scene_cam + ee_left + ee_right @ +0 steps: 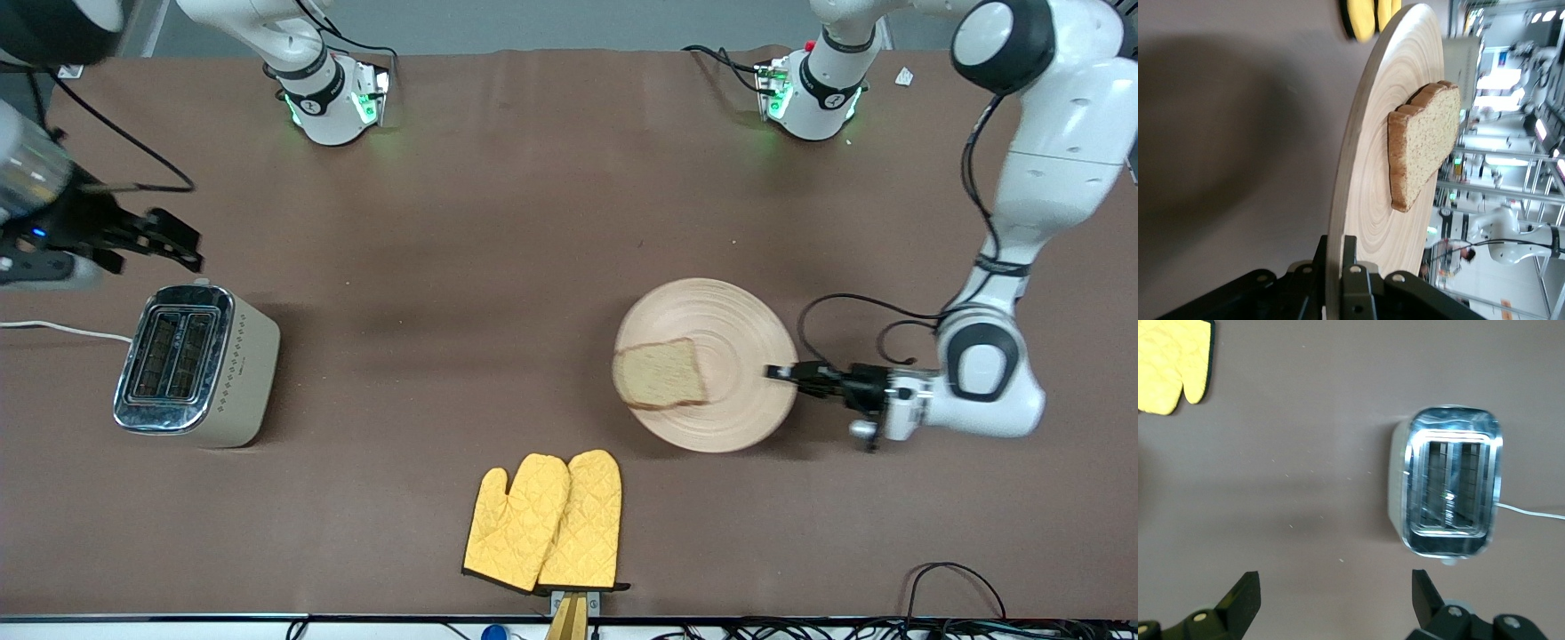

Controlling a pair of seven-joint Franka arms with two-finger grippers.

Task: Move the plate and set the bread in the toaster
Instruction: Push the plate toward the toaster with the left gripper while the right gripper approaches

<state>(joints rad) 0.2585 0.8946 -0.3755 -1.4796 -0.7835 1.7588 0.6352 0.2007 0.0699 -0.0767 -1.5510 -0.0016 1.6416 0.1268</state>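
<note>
The pale wooden plate [729, 329] is toward the left arm's end of the table, with the brown bread [660, 373] lying on it at the edge toward the right arm's end. My left gripper [782, 373] is shut on the plate's rim. In the left wrist view its jaws [1338, 250] clamp the plate [1385, 180], with the bread [1425, 140] resting on it. The plate's shadow suggests it is well off the table. The cream toaster [191, 364] stands at the right arm's end, slots empty. My right gripper [191, 249] is open and empty, in the air beside the toaster [1448, 490].
A pair of yellow oven mitts [547, 520] lies near the table's front edge, nearer to the front camera than the plate. The toaster's white cord [62, 329] runs off the right arm's end of the table.
</note>
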